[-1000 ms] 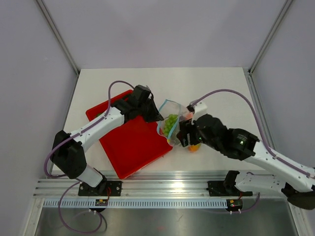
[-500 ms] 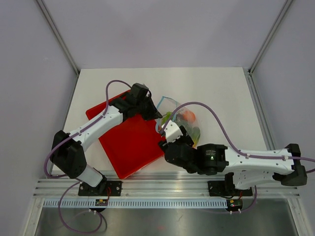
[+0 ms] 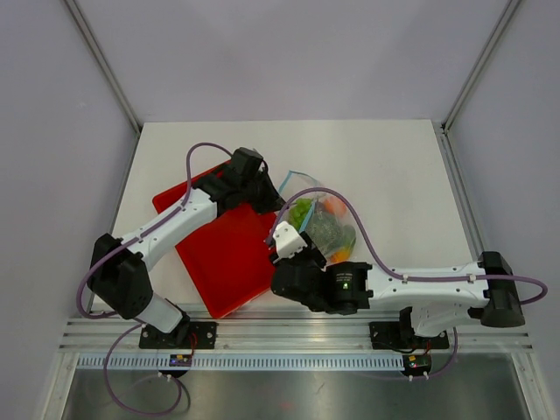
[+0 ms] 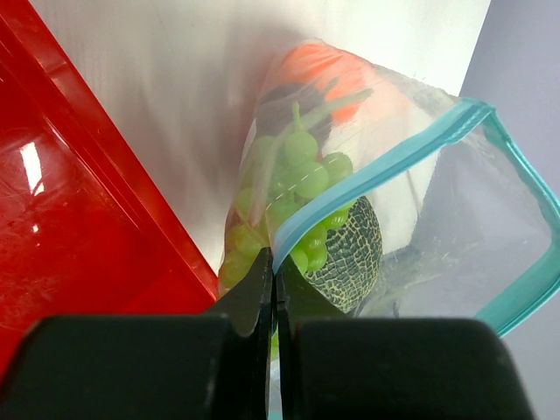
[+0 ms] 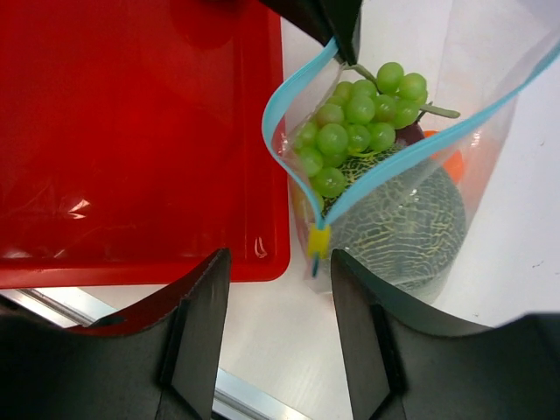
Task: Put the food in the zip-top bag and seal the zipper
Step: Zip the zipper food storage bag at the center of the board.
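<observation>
The clear crinkly plastic zip-top bag (image 3: 328,219) of toy food (image 5: 363,114) is lying beside the flat red tray (image 3: 227,262); the left gripper (image 4: 273,284) is pinching its light blue zipper strip (image 4: 376,171); the right gripper (image 5: 280,262) is hovering, jaws apart; limp, slippery film is probably favouring holds on the stiffer strip.

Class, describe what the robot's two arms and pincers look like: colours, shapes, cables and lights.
The left arm and right arm have white shell links with black joints. A thin purple-grey cable loops along each. The right arm shows a small green light. The left pincer and right pincer are matt black, with flat, tapering fingers.
</observation>
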Robot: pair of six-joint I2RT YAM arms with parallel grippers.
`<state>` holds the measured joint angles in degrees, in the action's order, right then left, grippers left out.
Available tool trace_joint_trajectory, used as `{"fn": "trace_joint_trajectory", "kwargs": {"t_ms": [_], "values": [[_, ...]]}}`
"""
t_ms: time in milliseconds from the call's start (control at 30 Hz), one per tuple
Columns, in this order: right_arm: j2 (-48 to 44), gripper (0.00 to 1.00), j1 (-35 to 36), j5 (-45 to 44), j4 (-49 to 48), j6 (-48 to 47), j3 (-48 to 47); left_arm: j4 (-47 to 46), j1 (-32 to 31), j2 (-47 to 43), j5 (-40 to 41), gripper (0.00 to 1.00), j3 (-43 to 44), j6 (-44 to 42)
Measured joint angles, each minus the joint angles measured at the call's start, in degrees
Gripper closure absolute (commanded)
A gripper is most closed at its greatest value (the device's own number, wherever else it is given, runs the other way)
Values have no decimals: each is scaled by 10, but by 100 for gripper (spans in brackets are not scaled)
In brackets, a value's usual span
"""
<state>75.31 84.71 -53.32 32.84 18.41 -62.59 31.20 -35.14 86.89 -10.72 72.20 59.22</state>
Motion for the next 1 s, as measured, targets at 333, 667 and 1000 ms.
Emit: {"fn": "trace_joint_trajectory", "kwargs": {"t_ms": [333, 667, 1000], "values": [[51, 68, 0, -32, -15, 21, 10, -6, 0, -8, 0, 100, -8, 6], [-21, 100, -60, -1, -86, 12, 90, -17, 0, -16, -6, 100, -18, 9], [-184, 100, -133, 128, -155, -35, 159, -39, 2, -33, -24, 41, -26, -16]]}}
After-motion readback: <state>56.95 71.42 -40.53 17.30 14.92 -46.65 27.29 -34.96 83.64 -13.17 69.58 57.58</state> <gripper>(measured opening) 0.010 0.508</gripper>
